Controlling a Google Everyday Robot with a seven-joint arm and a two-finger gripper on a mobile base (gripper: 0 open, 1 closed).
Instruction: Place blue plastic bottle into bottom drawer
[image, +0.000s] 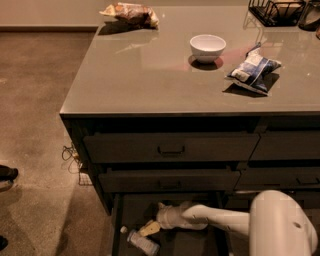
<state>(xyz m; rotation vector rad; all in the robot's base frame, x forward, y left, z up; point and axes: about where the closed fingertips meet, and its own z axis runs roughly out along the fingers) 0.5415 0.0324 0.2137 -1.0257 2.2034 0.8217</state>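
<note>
Inside the bottom drawer (190, 243), just left of and below the gripper, the blue plastic bottle (142, 243) lies on its side, white cap pointing away to the upper left. The gripper (152, 224) hangs low over the drawer floor, released and holding nothing. To its right runs the white arm (220, 220).

This looks like an office break room or kitchenette. A long grey desk (150, 85) with a glossy top sits over dark handled drawers (170, 147). On it are a white bowl (207, 47), a blue-and-white snack bag (252, 70), a brown snack bag (130, 12) and a black wire basket (275, 10). The floor (35, 125) is speckled brown, with loose cables (70, 152) beside the cabinet. The robot's claw (150, 229) is low inside the open bottom drawer (190, 245).
</note>
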